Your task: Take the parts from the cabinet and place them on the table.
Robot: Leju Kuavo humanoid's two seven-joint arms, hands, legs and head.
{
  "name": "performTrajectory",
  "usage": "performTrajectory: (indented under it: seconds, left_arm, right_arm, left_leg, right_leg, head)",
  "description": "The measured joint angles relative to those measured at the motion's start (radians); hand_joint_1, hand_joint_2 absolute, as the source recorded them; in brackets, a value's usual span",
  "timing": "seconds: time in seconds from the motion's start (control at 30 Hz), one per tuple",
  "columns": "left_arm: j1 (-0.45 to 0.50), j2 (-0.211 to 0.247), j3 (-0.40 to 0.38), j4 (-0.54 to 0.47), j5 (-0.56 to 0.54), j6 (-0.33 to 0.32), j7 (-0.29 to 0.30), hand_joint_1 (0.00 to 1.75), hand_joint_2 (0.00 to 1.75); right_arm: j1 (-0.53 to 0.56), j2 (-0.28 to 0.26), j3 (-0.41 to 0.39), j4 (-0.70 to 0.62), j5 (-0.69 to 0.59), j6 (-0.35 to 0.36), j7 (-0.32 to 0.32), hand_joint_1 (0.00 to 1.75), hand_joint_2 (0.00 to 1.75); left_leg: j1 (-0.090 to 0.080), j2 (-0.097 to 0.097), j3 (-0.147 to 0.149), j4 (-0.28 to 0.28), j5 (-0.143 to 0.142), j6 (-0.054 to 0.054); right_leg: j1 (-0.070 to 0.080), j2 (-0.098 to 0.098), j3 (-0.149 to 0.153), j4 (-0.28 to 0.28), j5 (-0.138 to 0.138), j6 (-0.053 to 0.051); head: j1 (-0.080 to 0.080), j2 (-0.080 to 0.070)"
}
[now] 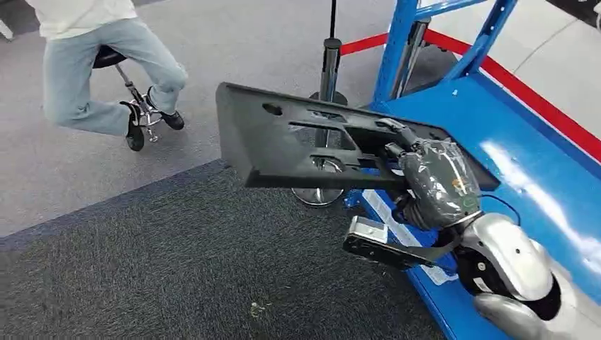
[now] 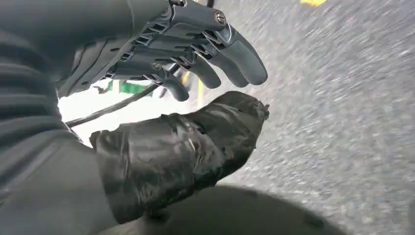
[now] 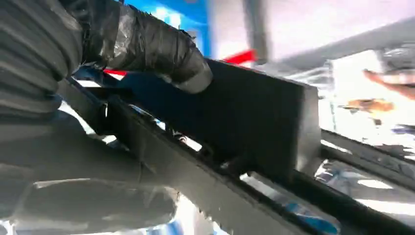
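Note:
A long black plastic part with slots and holes hangs tilted in the air over the dark carpet, at the edge of the blue cabinet shelf. My right hand, wrapped in clear film, grips it at its right end. In the right wrist view the taped thumb presses on the flat face of the part. My left hand hangs over grey floor with its fingers spread from the taped thumb and nothing between them.
Blue cabinet uprights rise at the back, with a red barrier belt beyond. A person sits on a wheeled stool at far left. A metal pole with a round base stands behind the part.

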Motion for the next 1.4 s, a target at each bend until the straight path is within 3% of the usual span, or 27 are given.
performTrajectory:
  seconds: [0.03, 0.07, 0.1, 0.13, 0.23, 0.3, 0.37, 0.4, 0.43, 0.47, 0.53, 0.57, 0.6, 0.7, 0.73, 0.8, 0.83, 0.87, 0.9, 0.93, 0.97, 1.0, 1.03, 1.07, 1.27, 1.37, 1.4]
  left_arm:
    - [-0.002, -0.009, 0.003, 0.002, -0.001, 0.0, 0.007, 0.0, 1.75]
    - [-0.002, -0.019, 0.004, 0.004, 0.0, 0.0, 0.009, 0.0, 1.75]
    - [-0.005, -0.023, 0.004, 0.008, -0.001, 0.0, 0.007, 0.0, 1.75]
    - [-0.006, -0.028, 0.004, 0.01, -0.002, 0.0, -0.009, 0.0, 1.75]
    - [-0.005, -0.027, 0.004, 0.02, -0.01, 0.0, -0.063, 0.0, 1.75]
    - [-0.008, -0.027, 0.004, 0.027, -0.013, 0.0, -0.076, 0.0, 1.75]
    - [-0.013, -0.026, 0.004, 0.033, -0.016, 0.0, -0.079, 0.0, 1.75]
    - [-0.014, -0.027, 0.004, 0.034, -0.016, 0.0, -0.078, 0.0, 1.75]
    - [-0.013, -0.027, 0.004, 0.034, -0.016, 0.0, -0.076, 0.0, 1.75]
    - [-0.013, -0.027, 0.004, 0.035, -0.019, 0.0, -0.071, 0.0, 1.75]
    - [-0.012, -0.027, 0.004, 0.037, -0.027, -0.004, -0.048, 0.0, 1.75]
    - [-0.008, -0.026, 0.003, 0.035, -0.035, -0.021, -0.039, 0.0, 1.75]
    - [-0.004, -0.022, 0.003, 0.028, -0.038, -0.038, -0.037, 0.0, 1.75]
    - [0.011, 0.006, 0.002, 0.009, -0.043, -0.07, -0.039, 0.0, 1.75]
    - [0.016, 0.014, 0.002, 0.008, -0.042, -0.072, -0.039, 0.0, 1.75]
    - [0.02, 0.022, 0.001, 0.0, -0.042, -0.072, -0.041, 0.0, 1.75]
    - [0.019, 0.026, 0.001, -0.003, -0.042, -0.072, -0.041, 0.0, 1.75]
    - [0.019, 0.03, 0.001, -0.006, -0.042, -0.072, -0.042, 0.0, 1.75]
    - [0.019, 0.032, 0.001, -0.01, -0.042, -0.072, -0.043, 0.0, 1.75]
    - [0.019, 0.033, 0.001, -0.014, -0.043, -0.072, -0.043, 0.0, 1.75]
    - [0.019, 0.034, 0.001, -0.018, -0.043, -0.072, -0.043, 0.0, 1.75]
    - [0.019, 0.036, 0.001, -0.02, -0.042, -0.072, -0.043, 0.0, 1.75]
    - [0.019, 0.036, 0.001, -0.022, -0.042, -0.072, -0.043, 0.0, 1.75]
    - [0.019, 0.038, 0.001, -0.025, -0.042, -0.072, -0.042, 0.0, 1.75]
    - [0.019, 0.038, 0.001, -0.026, -0.042, -0.072, -0.042, 0.0, 1.75]
    - [0.018, 0.038, 0.001, -0.027, -0.043, -0.072, -0.042, 0.0, 1.75]
    - [0.017, 0.038, 0.001, -0.031, -0.043, -0.071, -0.041, 0.0, 1.75]
  right_arm:
    - [-0.017, 0.024, 0.01, 0.025, 0.007, -0.01, -0.007, 1.75, 1.75]
    - [-0.032, 0.046, 0.016, 0.052, 0.014, -0.021, -0.014, 1.75, 1.75]
    - [-0.04, 0.061, 0.021, 0.073, 0.02, -0.029, -0.019, 1.75, 1.75]
    - [-0.047, 0.077, 0.027, 0.094, 0.024, -0.031, -0.023, 1.75, 1.75]
    - [-0.07, 0.126, 0.048, 0.149, 0.031, -0.031, -0.029, 1.75, 1.75]
    - [-0.083, 0.145, 0.06, 0.174, 0.036, -0.032, -0.033, 1.75, 1.75]
    - [-0.084, 0.153, 0.07, 0.195, 0.039, -0.032, -0.034, 1.75, 1.75]
    - [-0.083, 0.157, 0.075, 0.206, 0.039, -0.032, -0.033, 1.75, 1.75]
    - [-0.082, 0.162, 0.078, 0.214, 0.039, -0.032, -0.031, 1.75, 1.75]
    - [-0.08, 0.163, 0.08, 0.219, 0.04, -0.029, -0.026, 1.75, 1.75]
    - [-0.076, 0.162, 0.08, 0.219, 0.04, -0.017, -0.01, 1.75, 1.75]
    - [-0.07, 0.157, 0.078, 0.215, 0.035, -0.005, -0.002, 1.75, 1.75]
    - [-0.059, 0.149, 0.075, 0.207, 0.028, 0.003, 0.0, 1.75, 1.75]
    - [-0.031, 0.113, 0.058, 0.177, 0.0, 0.014, -0.002, 1.75, 1.75]
    - [-0.031, 0.107, 0.053, 0.172, -0.004, 0.014, -0.003, 1.75, 1.75]
    - [-0.025, 0.092, 0.041, 0.155, -0.01, 0.014, -0.003, 1.75, 1.75]
    - [-0.025, 0.084, 0.037, 0.147, -0.012, 0.015, -0.004, 1.75, 1.75]
    - [-0.022, 0.077, 0.037, 0.144, -0.013, 0.016, -0.005, 1.75, 1.75]
    - [-0.021, 0.072, 0.036, 0.142, -0.014, 0.019, -0.007, 1.75, 1.75]
    - [-0.02, 0.067, 0.035, 0.139, -0.018, 0.026, -0.008, 1.75, 1.75]
    - [-0.02, 0.064, 0.034, 0.134, -0.021, 0.03, -0.01, 1.75, 1.75]
    - [-0.02, 0.061, 0.032, 0.129, -0.021, 0.031, -0.012, 1.75, 1.75]
    - [-0.02, 0.059, 0.029, 0.121, -0.022, 0.032, -0.014, 1.75, 1.75]
    - [-0.022, 0.057, 0.026, 0.116, -0.024, 0.033, -0.014, 1.75, 1.75]
    - [-0.022, 0.056, 0.026, 0.116, -0.025, 0.033, -0.014, 1.75, 1.75]
    - [-0.022, 0.055, 0.024, 0.114, -0.025, 0.034, -0.014, 1.75, 1.75]
    - [-0.023, 0.048, 0.021, 0.11, -0.027, 0.036, -0.012, 1.75, 1.75]
  left_leg:
    - [-0.001, 0.025, 0.049, -0.093, 0.042, 0.002]
    - [-0.008, 0.08, 0.076, -0.159, 0.046, 0.003]
    - [-0.023, 0.087, 0.087, -0.181, 0.041, 0.013]
    - [-0.019, 0.077, 0.081, -0.172, 0.042, 0.026]
    - [-0.017, 0.036, 0.085, -0.183, 0.046, 0.045]
    - [-0.012, 0.011, 0.088, -0.187, 0.048, 0.059]
    - [-0.013, -0.018, 0.088, -0.187, 0.048, 0.066]
    - [-0.016, -0.033, 0.089, -0.187, 0.047, 0.066]
    - [-0.018, -0.049, 0.09, -0.185, 0.046, 0.068]
    - [-0.019, -0.063, 0.091, -0.182, 0.045, 0.069]
    - [-0.019, -0.09, 0.099, -0.178, 0.04, 0.068]
    - [-0.018, -0.103, 0.1, -0.176, 0.037, 0.066]
    - [-0.023, -0.114, 0.093, -0.168, 0.036, 0.061]
    - [-0.007, -0.148, 0.081, -0.171, 0.041, 0.044]
    - [-0.014, -0.155, 0.081, -0.17, 0.04, 0.039]
    - [-0.018, -0.041, 0.06, -0.113, -0.004, 0.029]
    - [-0.013, -0.018, 0.027, -0.04, -0.043, 0.021]
    - [-0.007, -0.01, -0.016, 0.047, -0.081, 0.016]
    - [-0.002, -0.008, -0.048, 0.111, -0.103, 0.011]
    - [0.002, -0.007, -0.063, 0.139, -0.104, 0.007]
    - [0.006, -0.004, -0.049, 0.115, -0.082, 0.003]
    - [0.009, 0.0, -0.011, 0.049, -0.046, 0.002]
    - [0.01, 0.009, 0.042, -0.044, -0.005, 0.004]
    - [0.009, 0.035, 0.091, -0.126, 0.024, 0.007]
    - [0.008, 0.044, 0.098, -0.139, 0.024, 0.008]
    - [0.004, 0.067, 0.103, -0.16, 0.012, 0.008]
    - [-0.007, 0.063, 0.112, -0.169, 0.014, 0.02]
  right_leg:
    - [0.0, -0.011, 0.004, 0.0, -0.003, 0.003]
    - [0.003, -0.021, 0.007, -0.001, -0.007, 0.008]
    - [0.013, -0.032, 0.004, 0.004, -0.012, 0.016]
    - [0.017, -0.045, 0.006, 0.0, -0.012, 0.018]
    - [0.017, -0.08, 0.02, -0.008, -0.022, 0.033]
    - [0.01, 0.033, -0.014, 0.072, -0.076, 0.032]
    - [0.013, 0.069, -0.102, 0.243, -0.141, 0.029]
    - [0.014, 0.074, -0.141, 0.305, -0.153, 0.028]
    - [0.014, 0.074, -0.158, 0.317, -0.139, 0.026]
    - [0.015, 0.075, -0.151, 0.284, -0.105, 0.023]
    - [0.015, 0.091, -0.09, 0.126, -0.003, 0.014]
    - [0.014, 0.127, -0.06, 0.046, 0.029, 0.009]
    - [0.01, 0.168, -0.054, 0.03, 0.021, 0.007]
    - [0.02, 0.144, -0.038, 0.017, 0.011, 0.003]
    - [0.009, 0.134, -0.034, 0.007, 0.016, -0.003]
    - [0.01, 0.109, -0.021, 0.0, 0.017, -0.012]
    - [0.012, 0.093, -0.019, 0.0, 0.015, -0.015]
    - [0.013, 0.078, -0.017, 0.001, 0.013, -0.017]
    - [0.013, 0.064, -0.017, 0.001, 0.012, -0.017]
    - [0.012, 0.051, -0.017, 0.001, 0.011, -0.016]
    - [0.012, 0.039, -0.016, 0.001, 0.01, -0.014]
    - [0.011, 0.027, -0.014, 0.001, 0.008, -0.011]
    - [0.011, 0.015, -0.01, 0.001, 0.005, -0.007]
    - [0.011, 0.005, -0.005, 0.001, 0.002, -0.002]
    - [0.011, 0.003, -0.004, 0.001, 0.001, -0.001]
    - [0.012, -0.001, -0.004, 0.001, 0.0, 0.001]
    - [0.019, -0.011, -0.005, 0.004, -0.005, 0.009]
  head:
    - [-0.002, 0.0]
    - [0.0, 0.0]
    - [-0.004, 0.0]
    - [0.001, 0.0]
    - [0.001, 0.0]
    - [0.005, 0.0]
    - [0.01, 0.0]
    - [0.009, 0.0]
    - [0.01, 0.0]
    - [0.01, 0.0]
    - [0.01, 0.0]
    - [0.01, 0.0]
    - [0.006, 0.0]
    - [0.009, 0.0]
    - [0.006, 0.0]
    - [-0.001, 0.0]
    - [0.0, 0.0]
    - [-0.001, 0.0]
    - [0.0, 0.0]
    - [-0.001, 0.0]
    - [-0.001, 0.0]
    - [-0.002, 0.0]
    - [-0.001, 0.0]
    - [-0.001, 0.0]
    - [-0.001, 0.0]
    - [-0.001, 0.0]
    - [0.002, 0.0]
